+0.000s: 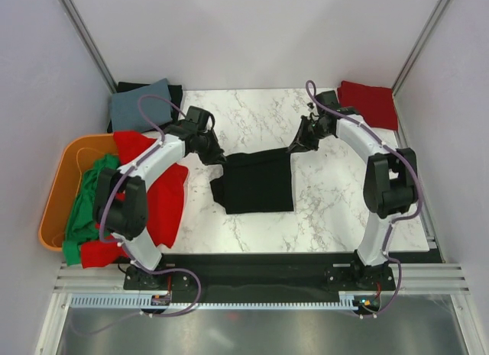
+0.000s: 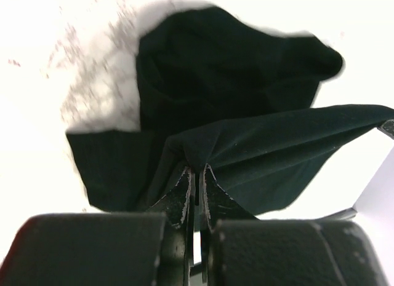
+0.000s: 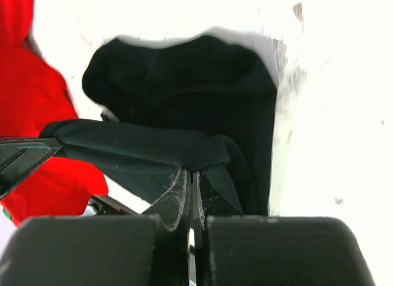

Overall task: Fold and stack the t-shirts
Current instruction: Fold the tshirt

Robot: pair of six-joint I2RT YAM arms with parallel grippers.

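black t-shirt mid-fold, held at its far edge by both pincers

you have the left pincer point(image 1: 215, 156) and right pincer point(image 1: 295, 146) each pressed together on a far corner of the black t-shirt point(image 1: 256, 185). it lies mid-surface point(image 1: 252, 111), that edge lifted and stretched between them. the folded red t-shirt point(image 1: 368, 101) at the far right looks done. so, i judge, does the grey-blue t-shirt point(image 1: 141, 104) at far left. still left: finish this fold, stack it, then take the loose red t-shirt point(image 1: 164, 202) and green t-shirt point(image 1: 82, 214) spilling from the orange tub point(image 1: 55, 188).
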